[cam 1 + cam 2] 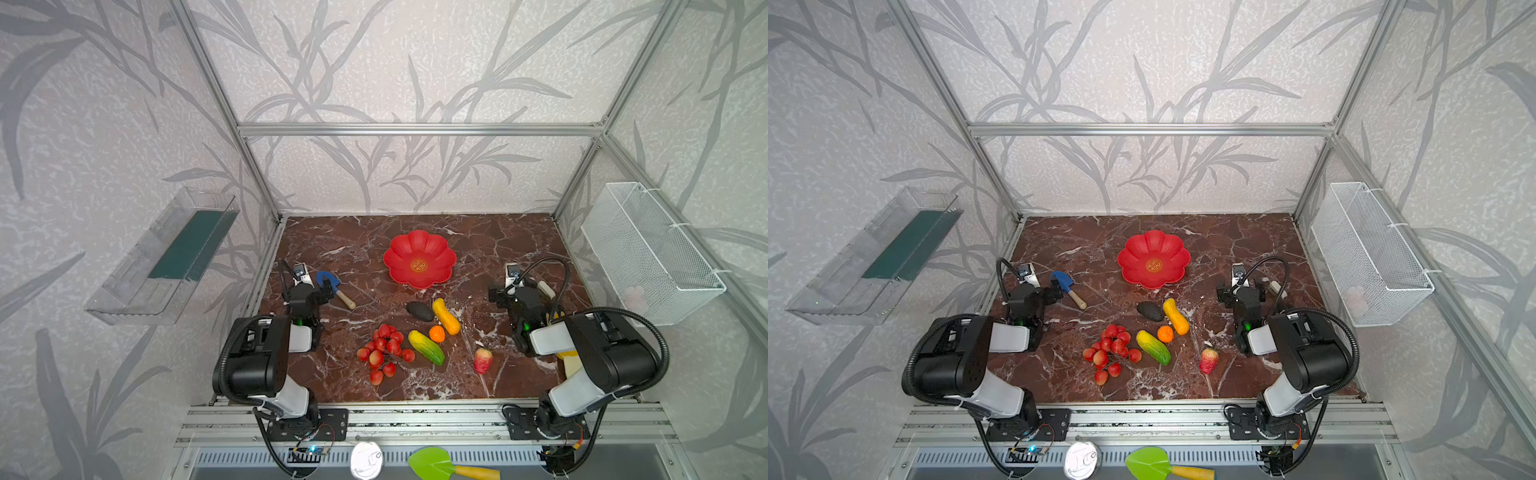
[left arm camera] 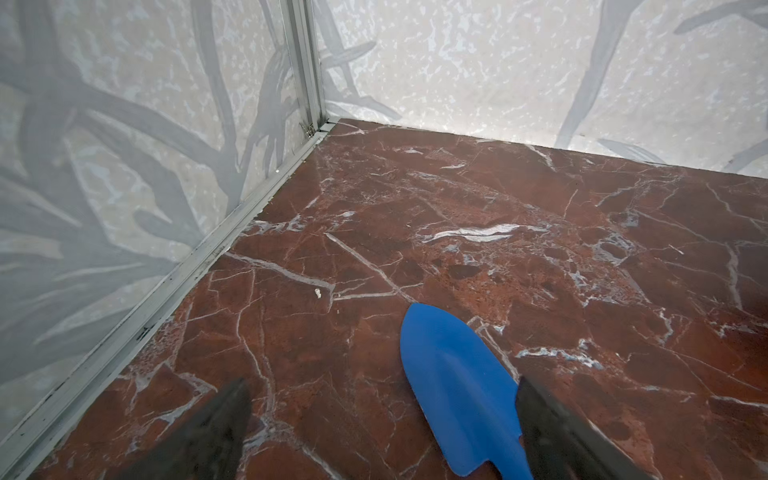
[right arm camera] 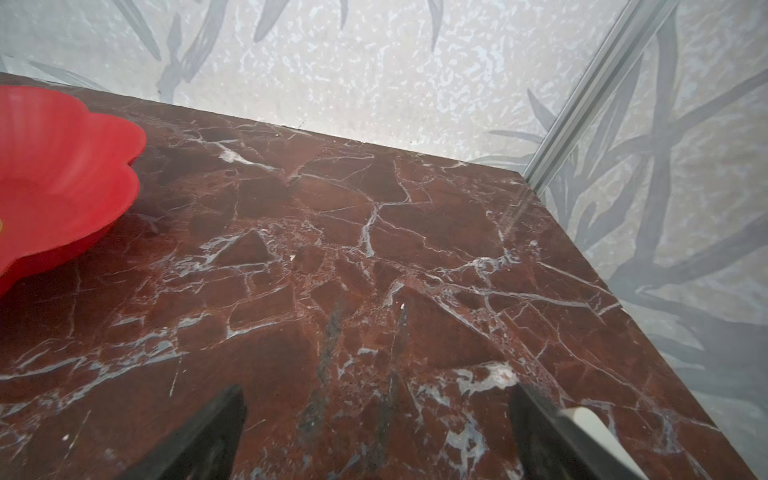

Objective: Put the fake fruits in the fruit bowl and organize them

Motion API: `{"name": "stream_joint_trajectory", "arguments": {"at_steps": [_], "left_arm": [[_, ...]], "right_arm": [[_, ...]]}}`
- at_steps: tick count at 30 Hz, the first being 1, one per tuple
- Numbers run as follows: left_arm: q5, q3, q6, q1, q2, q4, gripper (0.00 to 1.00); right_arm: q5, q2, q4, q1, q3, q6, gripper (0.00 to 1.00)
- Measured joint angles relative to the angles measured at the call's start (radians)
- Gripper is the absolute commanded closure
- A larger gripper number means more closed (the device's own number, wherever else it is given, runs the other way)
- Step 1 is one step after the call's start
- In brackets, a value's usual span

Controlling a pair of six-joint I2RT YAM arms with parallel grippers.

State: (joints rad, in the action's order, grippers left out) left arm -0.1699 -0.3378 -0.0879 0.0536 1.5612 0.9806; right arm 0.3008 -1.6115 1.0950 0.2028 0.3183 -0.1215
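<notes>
Since nothing is grasped yet, the left tool (image 2: 382, 432) and right tool (image 3: 379, 424) are seen spread wide and empty, set at opposite sides of the table (image 1: 353, 249), likely as a start pose. Six fruits (image 1: 426, 347), berry bunch (image 1: 384, 347) included, are scattered on the table near the empty red bowl (image 1: 399, 253). Writing on the gold centre mark (image 1: 419, 265) cannot be read.

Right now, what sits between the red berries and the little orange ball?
The yellow-green oblong lies between the red berry cluster and the small orange ball, shown in both top views.
</notes>
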Motion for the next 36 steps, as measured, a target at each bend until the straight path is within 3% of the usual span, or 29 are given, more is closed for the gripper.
{"name": "stream_joint_trajectory", "arguments": {"at_steps": [27, 31, 34, 36], "left_arm": [[0.009, 0.000, 0.002, 0.000, 0.000, 0.004, 0.03], [0.002, 0.025, 0.002, 0.000, -0.055, -0.009, 0.03], [-0.039, 0.019, -0.007, -0.014, -0.216, -0.138, 0.03], [-0.063, -0.014, -0.056, -0.021, -0.343, -0.245, 0.03]], "right_arm": [[-0.036, 0.010, -0.040, -0.019, 0.006, 0.016, 0.01], [0.026, 0.192, -0.287, -0.001, 0.051, 0.041, 0.01], [0.018, 0.373, -0.539, 0.003, 0.197, 0.130, 0.01], [-0.015, 0.472, -0.609, 0.003, 0.265, 0.207, 0.01]]}}
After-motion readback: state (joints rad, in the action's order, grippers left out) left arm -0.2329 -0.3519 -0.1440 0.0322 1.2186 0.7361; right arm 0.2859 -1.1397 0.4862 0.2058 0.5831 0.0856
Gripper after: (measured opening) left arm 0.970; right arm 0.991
